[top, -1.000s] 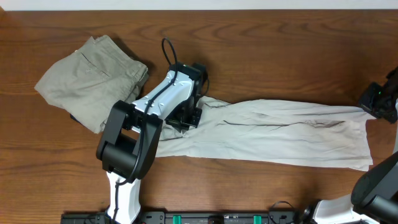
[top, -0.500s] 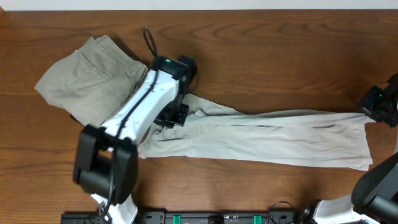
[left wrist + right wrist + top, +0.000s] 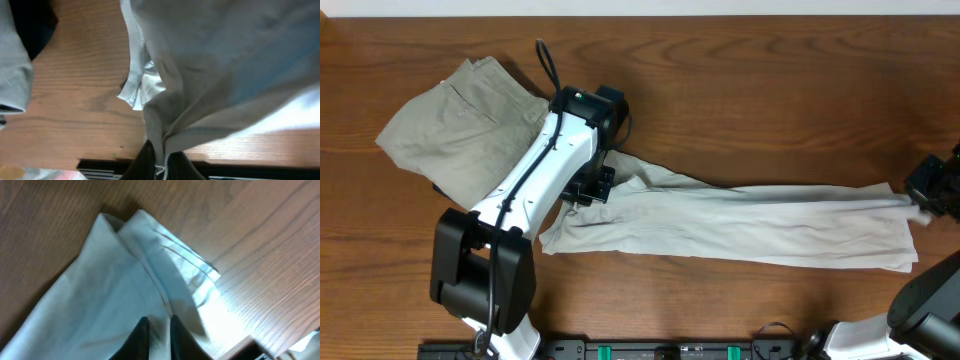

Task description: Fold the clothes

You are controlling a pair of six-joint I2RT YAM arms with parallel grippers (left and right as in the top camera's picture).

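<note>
Across the middle of the brown wooden table (image 3: 770,80) lies one pale off-white T-shirt of thin, wrinkly fabric (image 3: 760,220), drawn out into a long narrow band. Its long axis runs left to right, tilting slightly toward the far side at its left end.

At that left end the left gripper (image 3: 588,188) grasps the cloth. In the left wrist view the fabric gathers into a tight bunch that disappears between the dark fingers (image 3: 145,162), and a hemmed corner hangs loose just beside it. At the right end the right gripper (image 3: 922,200) is opening and letting go of the T-shirt. In its wrist view the two fingers (image 3: 141,332) are parted just short of a folded, stitched edge.

So the garment lies mostly between the two sets of jaws, to the right of the left one and to the left of the right one. Neither arm is nearer, since each has its own end. Any coming fold probably turns on carrying one end along that left-right axis toward the other.

One pair of khaki-olive folded trousers (image 3: 460,130) sits at the far left, close to the left arm and apart from the T-shirt. That makes two garments and two grippers.
</note>
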